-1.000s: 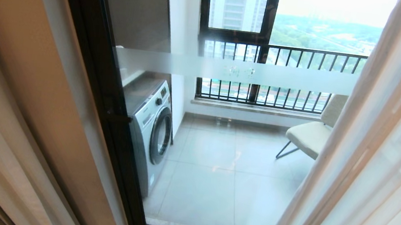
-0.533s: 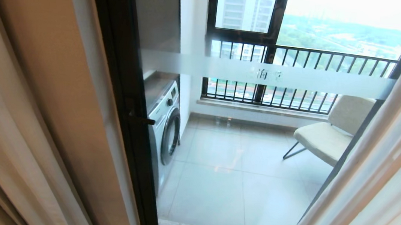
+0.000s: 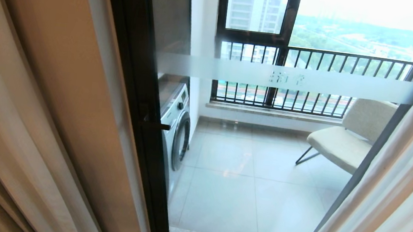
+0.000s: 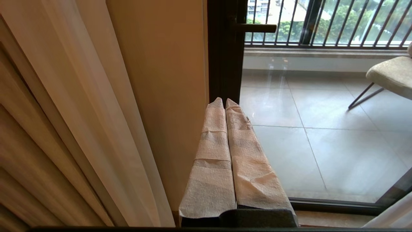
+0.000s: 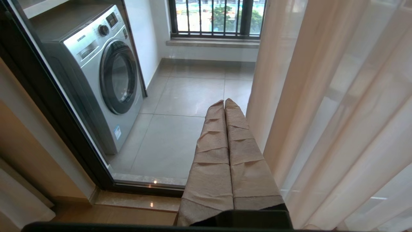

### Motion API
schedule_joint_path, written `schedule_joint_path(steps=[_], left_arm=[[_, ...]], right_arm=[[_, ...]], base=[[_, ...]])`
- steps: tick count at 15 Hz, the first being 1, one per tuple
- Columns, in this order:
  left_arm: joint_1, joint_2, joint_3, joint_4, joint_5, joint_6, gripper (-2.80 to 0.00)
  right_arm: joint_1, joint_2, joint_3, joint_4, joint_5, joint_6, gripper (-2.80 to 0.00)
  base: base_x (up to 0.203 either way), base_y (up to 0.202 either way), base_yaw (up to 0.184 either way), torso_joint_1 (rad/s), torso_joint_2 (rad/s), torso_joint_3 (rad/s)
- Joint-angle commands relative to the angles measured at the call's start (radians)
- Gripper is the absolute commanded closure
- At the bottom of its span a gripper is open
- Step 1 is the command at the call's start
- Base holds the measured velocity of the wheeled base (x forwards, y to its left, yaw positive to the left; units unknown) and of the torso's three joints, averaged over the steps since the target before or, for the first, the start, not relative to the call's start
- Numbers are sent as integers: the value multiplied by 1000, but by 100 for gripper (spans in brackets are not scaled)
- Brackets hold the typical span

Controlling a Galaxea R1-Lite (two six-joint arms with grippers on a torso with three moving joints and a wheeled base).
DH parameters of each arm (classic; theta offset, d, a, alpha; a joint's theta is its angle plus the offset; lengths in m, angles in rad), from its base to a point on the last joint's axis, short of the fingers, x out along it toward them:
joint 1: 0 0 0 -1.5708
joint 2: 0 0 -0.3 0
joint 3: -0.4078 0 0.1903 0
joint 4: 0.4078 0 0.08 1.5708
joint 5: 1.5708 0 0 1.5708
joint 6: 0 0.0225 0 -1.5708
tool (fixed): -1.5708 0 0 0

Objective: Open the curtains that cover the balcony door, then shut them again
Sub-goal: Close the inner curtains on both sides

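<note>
Tiled balcony floor [image 3: 236, 197], glass balcony door [image 3: 146, 97], parted curtains [image 3: 395, 200]

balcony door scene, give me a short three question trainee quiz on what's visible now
1. True or false: the tall black-framed glass balcony door is fully covered by curtains.
2. Which white appliance stands behind the glass: A) fridge B) front-loading washing machine C) oven?
3. Fill in: the thin cream-white sheer curtain hangs on the robot's ____ side.

Key
1. False; glass shows between the heavy beige drape and the sheer.
2. B
3. Right

Both tape-wrapped hands, left and right, are shut and hold nothing.
</note>
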Motion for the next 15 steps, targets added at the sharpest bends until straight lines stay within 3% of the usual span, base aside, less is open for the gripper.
schedule_joint_path(steps=[1, 10, 15], left_arm=[[0, 0, 0, 0, 0, 0, 0], [0, 0, 0, 0, -2, 0, 0], [0, 0, 0, 0, -2, 0, 0]], right_arm=[[0, 1, 0, 0, 0, 0, 0], [0, 2, 0, 0, 0, 0, 0], [0, 2, 0, 0, 0, 0, 0]], base=[[0, 0, 0, 0, 0, 0], [0, 0, 0, 0, 0, 0], [173, 0, 1, 6, 5, 2]])
